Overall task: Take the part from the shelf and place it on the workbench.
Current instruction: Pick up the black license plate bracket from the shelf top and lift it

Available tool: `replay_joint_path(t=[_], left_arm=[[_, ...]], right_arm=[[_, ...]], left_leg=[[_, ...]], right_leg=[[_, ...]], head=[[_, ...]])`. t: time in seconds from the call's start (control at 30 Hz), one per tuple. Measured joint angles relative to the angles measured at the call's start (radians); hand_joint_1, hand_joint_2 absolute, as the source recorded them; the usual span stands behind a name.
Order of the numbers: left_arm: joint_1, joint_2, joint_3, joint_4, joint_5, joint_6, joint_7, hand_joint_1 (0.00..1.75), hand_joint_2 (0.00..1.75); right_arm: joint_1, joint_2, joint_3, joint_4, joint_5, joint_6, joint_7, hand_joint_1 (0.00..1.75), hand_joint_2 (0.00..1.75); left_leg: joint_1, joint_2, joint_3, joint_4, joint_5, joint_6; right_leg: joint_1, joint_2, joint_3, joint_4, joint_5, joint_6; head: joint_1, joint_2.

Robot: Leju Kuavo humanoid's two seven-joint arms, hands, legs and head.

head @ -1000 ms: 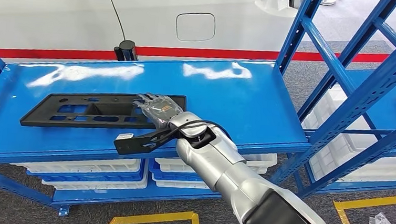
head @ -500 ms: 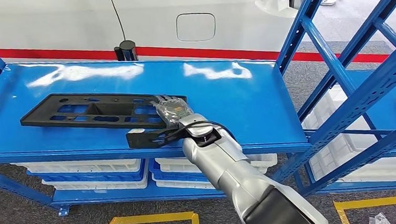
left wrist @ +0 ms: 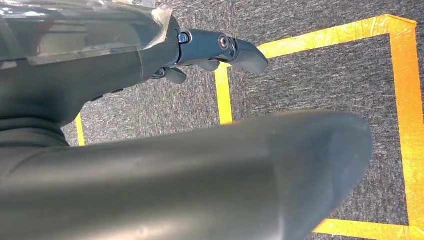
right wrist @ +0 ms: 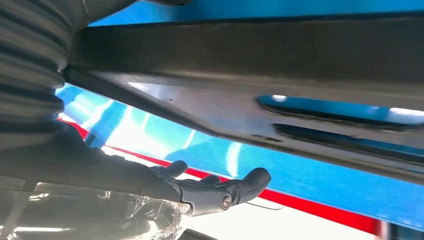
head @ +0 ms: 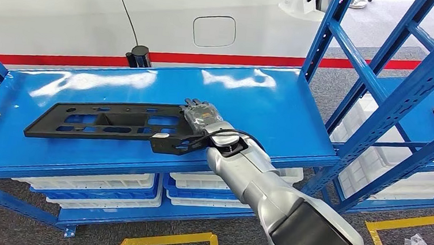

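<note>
Right hand [head: 199, 114]: rests at the right end of the part, fingers extended and apart in the right wrist view; I cannot tell whether it grips the part.
Left hand [left wrist: 220, 50]: hangs over the floor, fingers apart, holding nothing.
Part [head: 105, 120]: 1 flat black panel with several cut-outs, lying lengthwise on the shelf, near the front edge.
Shelf [head: 273, 109]: 1 blue rack level, glossy; a 2nd blue rack stands to the right.
Bins [head: 101, 183]: white trays on the lower level, under the part.
Floor [left wrist: 310, 80]: grey carpet with yellow tape lines.
Behind: 1 white vehicle body [head: 66, 20] above 1 red stripe [head: 219, 58].
</note>
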Motion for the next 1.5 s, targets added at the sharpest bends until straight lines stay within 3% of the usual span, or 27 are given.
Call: replay_joint_path(t=[0.03,0.07,0.17,0.2,0.87,1.13,1.27,1.3,1.5], left_arm=[[0.0,0.0,0.0,0.0,0.001,0.0,0.0,0.0,0.0],[0.0,0.0,0.0,0.0,0.002,0.0,0.0,0.0,0.0],[0.002,0.0,0.0,0.0,0.003,0.003,-0.002,0.0,0.0],[0.002,0.0,0.0,0.0,0.003,0.005,-0.002,0.0,0.0],[0.004,-0.002,0.0,0.0,0.003,0.009,-0.004,0.0,0.0],[0.004,-0.006,-0.001,0.0,0.003,0.003,-0.004,0.0,0.0],[0.004,-0.007,0.0,0.0,0.004,0.003,-0.004,0.0,0.0],[0.004,-0.007,0.0,0.0,0.005,0.003,-0.004,0.0,0.0],[0.005,-0.007,0.0,0.0,0.007,0.007,-0.005,0.0,0.0]], right_arm=[[-0.001,-0.001,0.0,0.002,0.003,0.0,0.007,0.0,1.75],[-0.003,-0.003,-0.001,0.004,0.005,0.0,0.014,0.17,1.75],[-0.006,-0.009,-0.008,0.011,0.01,0.0,0.029,1.4,1.75],[-0.006,-0.011,-0.011,0.012,0.011,0.001,0.033,1.64,1.75],[-0.007,-0.023,-0.028,0.025,0.033,0.011,0.035,1.75,1.75],[-0.006,-0.021,-0.048,0.027,0.049,0.008,0.025,1.68,1.75],[-0.006,-0.019,-0.051,0.028,0.054,0.004,0.024,0.08,1.75],[-0.005,-0.019,-0.052,0.028,0.055,0.001,0.025,0.0,1.75],[-0.008,-0.018,-0.062,0.03,0.068,-0.018,0.029,0.0,1.75]], left_leg=[[0.0,0.0,0.0,0.0,0.0,0.0],[0.0,0.0,0.001,0.0,0.0,0.0],[0.0,0.0,0.002,0.0,0.0,-0.001],[0.0,0.0,0.002,0.0,-0.001,-0.001],[0.0,0.0,0.002,0.0,-0.001,-0.001],[0.0,0.0,0.002,0.0,-0.001,-0.001],[0.0,0.0,0.002,0.0,-0.001,-0.001],[0.0,0.0,0.002,0.0,-0.001,-0.001],[0.0,0.0,0.002,0.0,-0.001,-0.001]], right_leg=[[0.0,0.0,0.0,0.0,0.0,0.0],[0.0,0.0,0.001,0.0,0.0,0.0],[0.0,0.0,0.002,0.0,0.0,0.0],[0.0,0.0,0.002,0.0,0.0,0.0],[0.0,0.0,0.002,0.0,0.0,0.0],[0.0,0.0,0.003,0.0,0.0,0.0],[0.0,0.0,0.003,0.0,0.0,0.0],[0.0,0.0,0.002,0.0,0.0,0.0],[0.0,0.0,0.002,0.0,0.0,0.0]], head=[[0.0,0.0],[0.0,0.0],[0.0,0.0],[0.0,0.0],[0.0,0.0],[0.0,0.0],[0.0,0.0],[0.0,0.0],[0.0,0.0]])
